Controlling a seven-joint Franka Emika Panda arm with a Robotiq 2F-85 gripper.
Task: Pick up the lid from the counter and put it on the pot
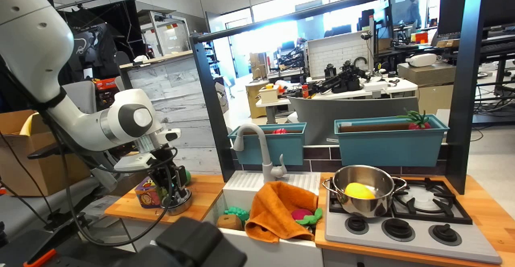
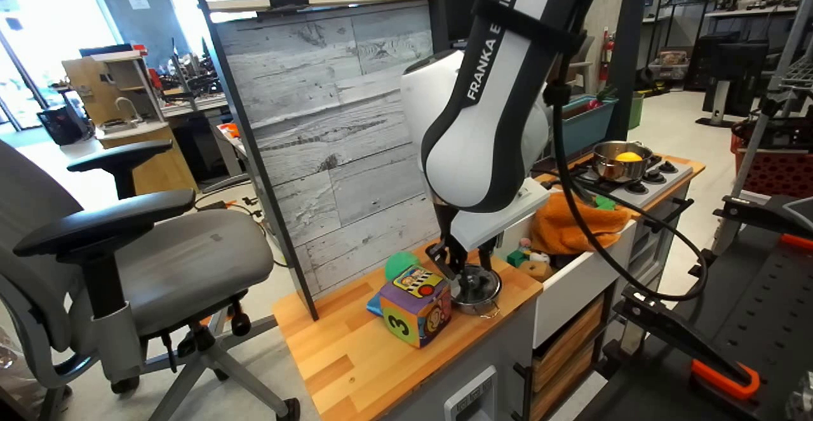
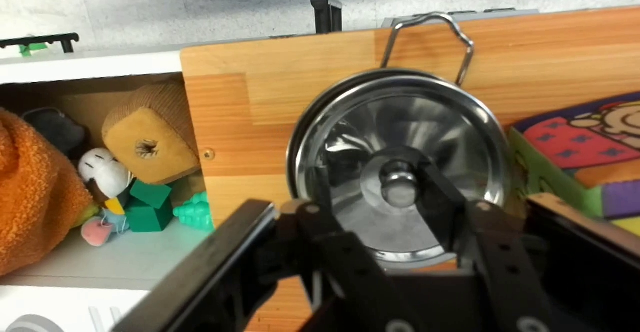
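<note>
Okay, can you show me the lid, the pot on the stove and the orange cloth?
Lid (image 3: pixel 400 194), wrist view: on its knob.
Pot (image 1: pixel 364 207), in an exterior view: on its outer wall.
Orange cloth (image 1: pixel 281 208), in an exterior view: near its middle.

I see an orange towel (image 1: pixel 277 214) draped over the front edge of the sink (image 1: pixel 289 255), a pale tap (image 1: pixel 268 171) behind it. In an exterior view, a colourful cube (image 2: pixel 416 310) partly hides a green rounded thing (image 2: pixel 401 263); a grey office chair (image 2: pixel 197 256) stands apart.
</note>
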